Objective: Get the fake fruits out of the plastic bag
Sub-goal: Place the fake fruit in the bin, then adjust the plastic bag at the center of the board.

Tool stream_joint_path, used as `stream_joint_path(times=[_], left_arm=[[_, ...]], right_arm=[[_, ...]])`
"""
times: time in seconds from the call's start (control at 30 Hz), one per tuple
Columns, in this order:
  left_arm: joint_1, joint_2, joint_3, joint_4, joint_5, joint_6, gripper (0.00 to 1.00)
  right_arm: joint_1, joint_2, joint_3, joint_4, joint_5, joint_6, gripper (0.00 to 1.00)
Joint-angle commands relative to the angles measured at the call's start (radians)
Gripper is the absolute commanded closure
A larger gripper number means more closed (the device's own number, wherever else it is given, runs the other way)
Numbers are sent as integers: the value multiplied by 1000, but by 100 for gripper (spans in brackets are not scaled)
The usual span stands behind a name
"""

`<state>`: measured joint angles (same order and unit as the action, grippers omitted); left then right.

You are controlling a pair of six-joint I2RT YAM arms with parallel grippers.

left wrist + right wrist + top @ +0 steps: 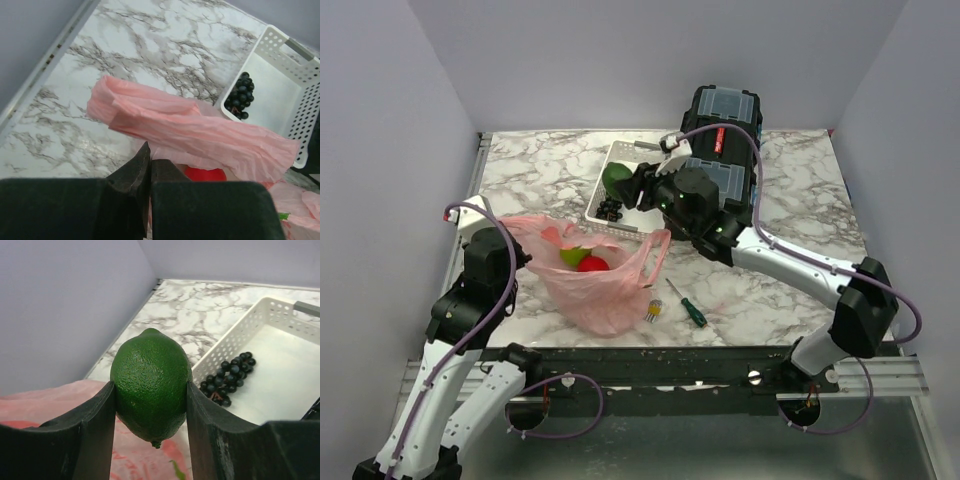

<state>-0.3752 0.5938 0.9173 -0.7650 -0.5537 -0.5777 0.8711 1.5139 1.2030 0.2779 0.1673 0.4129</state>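
Pink crinkly plastic bag (pixel 605 300) sits toward the front of the marble table (pixel 540 170), mouth gaping upward; inside it you can see the red fruit (pixel 593 264) and a light yellow-green fruit (pixel 572 256) touching each other. The left gripper (pixel 149 150) is at the bag's left rim; its jaws are pressed fully together and the thin film seems to be pinched right at the tips (hard to be sure, the plastic is so thin). The right gripper (pixel 151 390) has its jaws clamped on either side of the dark green fruit (pixel 150 375), stem end pointing down; in the top view it hangs over the left part of the white tray (pixel 605 165), well clear of the bag. A bunch of black grapes (pixel 611 209) lies in the tray's near corner; a black toolbox (pixel 725 120) stands behind the right arm. Just right of the bag lie a green-handled screwdriver (pixel 688 305) and a small yellowish bit (pixel 653 311) I can't make out.
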Motion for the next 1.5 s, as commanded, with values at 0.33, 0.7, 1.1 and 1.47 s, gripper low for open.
stream_joint_path(times=[0.33, 0.7, 1.1, 1.47], left_arm=[[47, 123, 43, 204, 60, 198, 100], [156, 90, -80, 295, 120, 259, 100], [152, 48, -97, 307, 282, 285, 100], [107, 100, -59, 248, 365, 245, 100]], right_arm=[[-44, 432, 413, -314, 337, -231, 91], [-74, 595, 514, -443, 326, -232, 60], [-74, 526, 584, -588, 229, -179, 20], [-16, 108, 250, -457, -140, -85, 20]])
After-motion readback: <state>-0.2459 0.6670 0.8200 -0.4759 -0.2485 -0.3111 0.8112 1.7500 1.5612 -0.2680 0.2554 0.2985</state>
